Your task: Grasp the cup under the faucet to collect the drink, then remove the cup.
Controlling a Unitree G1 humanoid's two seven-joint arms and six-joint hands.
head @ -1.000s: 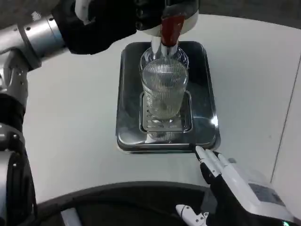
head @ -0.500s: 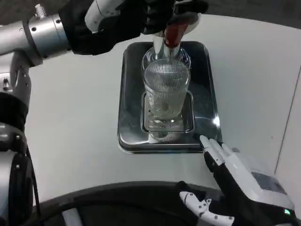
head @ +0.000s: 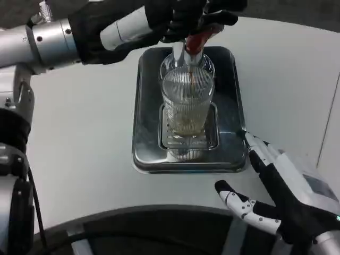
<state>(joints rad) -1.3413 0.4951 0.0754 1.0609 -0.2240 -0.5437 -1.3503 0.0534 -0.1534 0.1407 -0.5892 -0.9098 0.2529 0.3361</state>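
A clear ribbed glass cup [head: 187, 103] stands upright on the grate of a shiny metal drip tray [head: 149, 143], under the faucet. A thin dark stream falls from the spout into the cup, and a little brownish liquid lies at its bottom. My left hand [head: 186, 16] reaches across the top of the picture and presses on the red faucet lever [head: 197, 40]. Near the tray's front right corner my right hand [head: 279, 188] is open, fingers spread, apart from the cup.
The tray sits on a white table [head: 79, 149]. A dark curved edge [head: 133, 223] runs along the bottom of the picture. My left forearm [head: 53, 42] crosses the upper left.
My left hand has pressed further down on the red lever; drink now streams into the cup. My right hand has moved right and forward beside the tray, with its fingers still spread.
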